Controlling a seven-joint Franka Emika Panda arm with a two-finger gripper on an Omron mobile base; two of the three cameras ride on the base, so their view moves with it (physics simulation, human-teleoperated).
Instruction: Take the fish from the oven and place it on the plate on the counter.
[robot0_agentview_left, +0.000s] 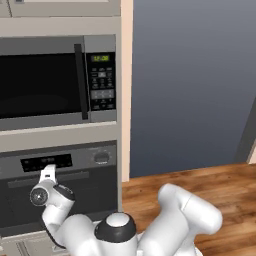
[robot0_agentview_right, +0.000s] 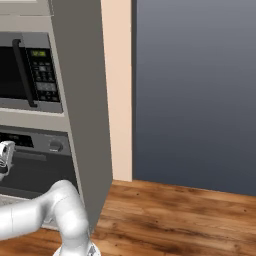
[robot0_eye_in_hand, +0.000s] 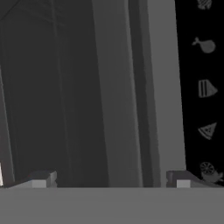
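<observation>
With jaws wide, hand (robot0_eye_in_hand: 109, 178) faces oven (robot0_agentview_left: 90, 185) handle (robot0_eye_in_hand: 116, 87).

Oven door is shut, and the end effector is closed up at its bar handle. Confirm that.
Not quite. The oven door is shut, but the end effector is open: the hand view shows its fingertips set wide apart either side of the bar handle.

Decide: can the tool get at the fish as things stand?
Probably not yet. The oven door looks shut, and the open tool sits right at its handle, so the door stands between it and anything inside.
</observation>
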